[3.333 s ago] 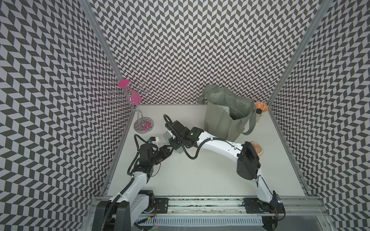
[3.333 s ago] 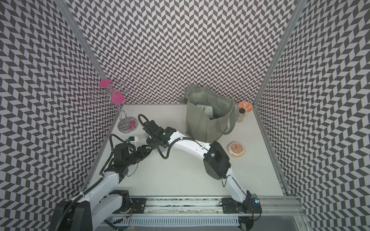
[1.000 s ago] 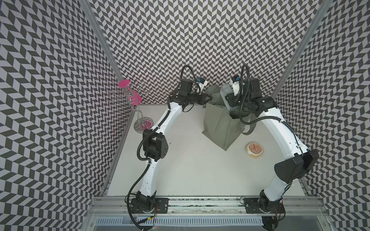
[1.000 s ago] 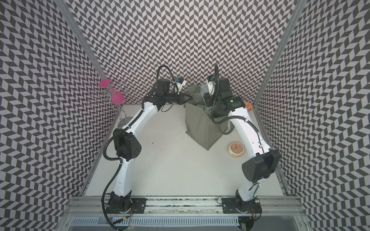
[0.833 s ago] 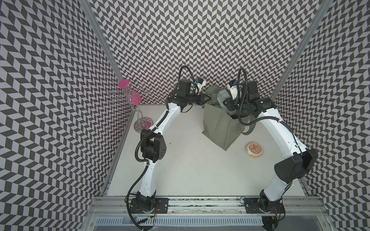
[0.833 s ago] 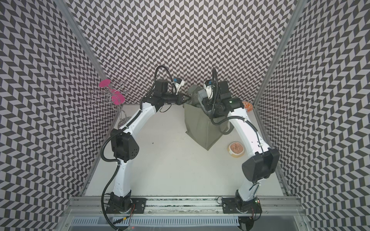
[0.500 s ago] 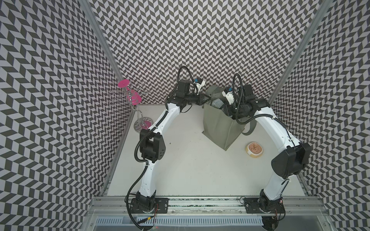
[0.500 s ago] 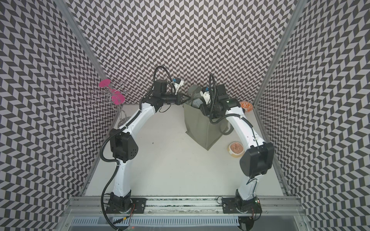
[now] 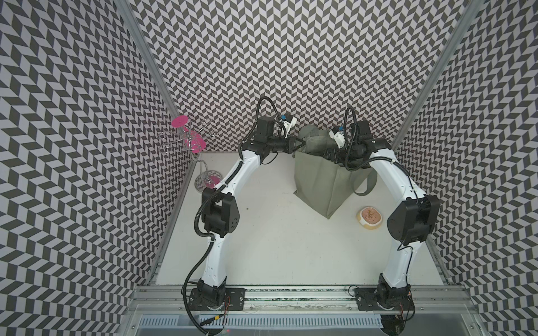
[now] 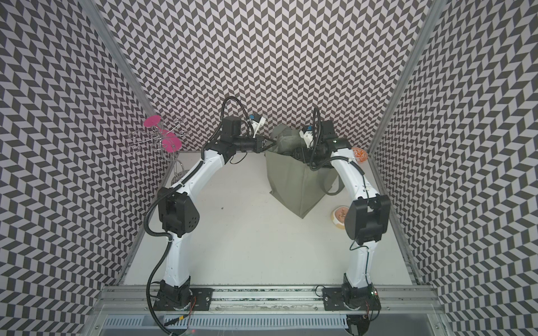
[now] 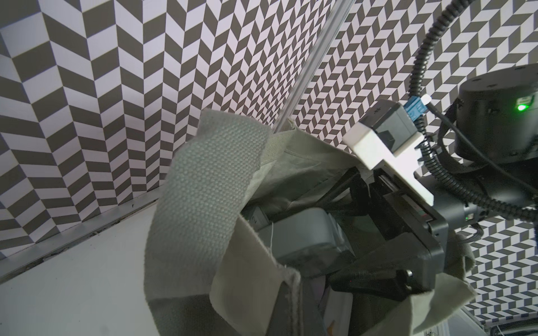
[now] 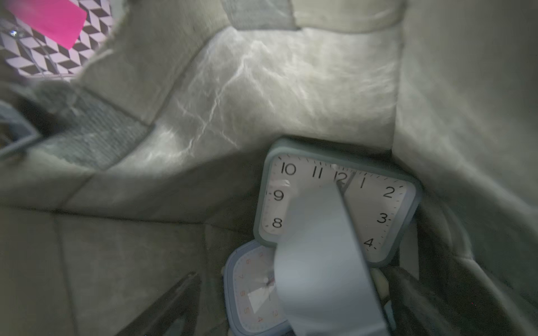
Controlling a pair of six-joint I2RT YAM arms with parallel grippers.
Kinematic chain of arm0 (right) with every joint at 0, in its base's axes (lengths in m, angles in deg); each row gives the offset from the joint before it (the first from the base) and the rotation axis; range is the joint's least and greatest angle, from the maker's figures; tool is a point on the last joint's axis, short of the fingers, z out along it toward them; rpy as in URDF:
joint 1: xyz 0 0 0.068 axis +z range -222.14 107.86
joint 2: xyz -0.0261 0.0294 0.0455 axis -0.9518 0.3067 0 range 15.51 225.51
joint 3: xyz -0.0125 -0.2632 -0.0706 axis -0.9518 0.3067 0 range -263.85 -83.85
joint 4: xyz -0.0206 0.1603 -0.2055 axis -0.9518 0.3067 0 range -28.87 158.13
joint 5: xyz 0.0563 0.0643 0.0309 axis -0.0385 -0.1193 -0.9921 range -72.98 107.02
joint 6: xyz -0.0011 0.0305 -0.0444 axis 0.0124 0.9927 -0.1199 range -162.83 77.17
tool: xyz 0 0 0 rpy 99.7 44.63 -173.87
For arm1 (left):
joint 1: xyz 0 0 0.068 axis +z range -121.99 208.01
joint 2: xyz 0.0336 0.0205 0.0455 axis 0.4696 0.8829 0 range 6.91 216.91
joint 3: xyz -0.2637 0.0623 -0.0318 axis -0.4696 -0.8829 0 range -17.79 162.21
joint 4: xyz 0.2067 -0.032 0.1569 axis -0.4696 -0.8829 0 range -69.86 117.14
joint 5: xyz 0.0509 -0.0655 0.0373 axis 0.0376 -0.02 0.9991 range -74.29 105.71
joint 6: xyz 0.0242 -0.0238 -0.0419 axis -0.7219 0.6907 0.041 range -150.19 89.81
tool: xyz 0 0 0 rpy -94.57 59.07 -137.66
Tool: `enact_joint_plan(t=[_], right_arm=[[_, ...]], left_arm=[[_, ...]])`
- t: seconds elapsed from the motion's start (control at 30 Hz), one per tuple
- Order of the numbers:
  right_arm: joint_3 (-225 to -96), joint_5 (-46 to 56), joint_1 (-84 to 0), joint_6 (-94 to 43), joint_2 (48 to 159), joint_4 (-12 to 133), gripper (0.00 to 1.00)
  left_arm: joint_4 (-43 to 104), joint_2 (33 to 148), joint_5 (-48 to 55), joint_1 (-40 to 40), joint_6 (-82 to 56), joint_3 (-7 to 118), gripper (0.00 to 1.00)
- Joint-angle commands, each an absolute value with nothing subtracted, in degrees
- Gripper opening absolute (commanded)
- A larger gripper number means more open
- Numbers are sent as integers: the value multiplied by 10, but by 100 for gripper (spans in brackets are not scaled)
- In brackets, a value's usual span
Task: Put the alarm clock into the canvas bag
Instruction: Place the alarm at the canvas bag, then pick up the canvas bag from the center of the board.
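Note:
The grey-green canvas bag (image 9: 317, 180) (image 10: 294, 186) stands at the back of the table. My left gripper (image 9: 300, 142) is shut on the bag's left rim beside its woven handle (image 11: 209, 180). My right gripper (image 9: 326, 152) (image 12: 297, 279) reaches into the bag's mouth, and its jaws stand open. The alarm clock (image 11: 302, 232) (image 12: 320, 261), pale grey, hangs loose between them, blurred, with a gap to the left finger (image 12: 174, 302). Two other clocks lie on the bag's bottom: a green-grey one (image 12: 378, 203) and a blue one (image 12: 250, 291).
A wire stand with pink discs (image 9: 189, 139) rises from a round base (image 9: 208, 181) at the back left. A small bowl (image 9: 369, 216) sits right of the bag. An orange-patterned object (image 10: 359, 154) stands in the back right corner. Patterned walls close three sides.
The right gripper has moved right and up into the bag's mouth and its jaws have opened off the clock. The left gripper keeps hold of the bag's rim.

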State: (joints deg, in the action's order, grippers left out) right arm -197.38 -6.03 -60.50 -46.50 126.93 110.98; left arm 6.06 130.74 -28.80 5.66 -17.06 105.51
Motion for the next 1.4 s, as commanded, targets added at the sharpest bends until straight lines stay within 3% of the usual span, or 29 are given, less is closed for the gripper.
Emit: enact_joint_plan(t=[0.0,0.17,0.4,0.53,0.77,0.97,1.17,1.37], right_arm=[[-1982,-25,-594,-439,1184,1070,99],[-1860,40,-596,-391,1030,978,99],[-1729,177,-628,-327,882,970,100],[-1642,176,-666,-302,833,960,99],[-1587,131,-717,-272,848,941,90],[-1566,45,-739,-266,888,905,67],[-1620,-31,-731,-284,921,888,1],[-1756,-22,-658,-293,981,887,0]], left_arm=[[80,1269,-306,55,-172,1048,0],[88,1268,-311,54,-168,1042,0],[94,1266,-319,54,-164,1039,0],[97,1258,-316,54,-167,1021,0],[103,1247,-310,48,-170,1002,0],[103,1247,-310,47,-169,1004,0],[153,1220,-323,54,-137,973,0],[175,1135,-300,71,-128,925,0]])
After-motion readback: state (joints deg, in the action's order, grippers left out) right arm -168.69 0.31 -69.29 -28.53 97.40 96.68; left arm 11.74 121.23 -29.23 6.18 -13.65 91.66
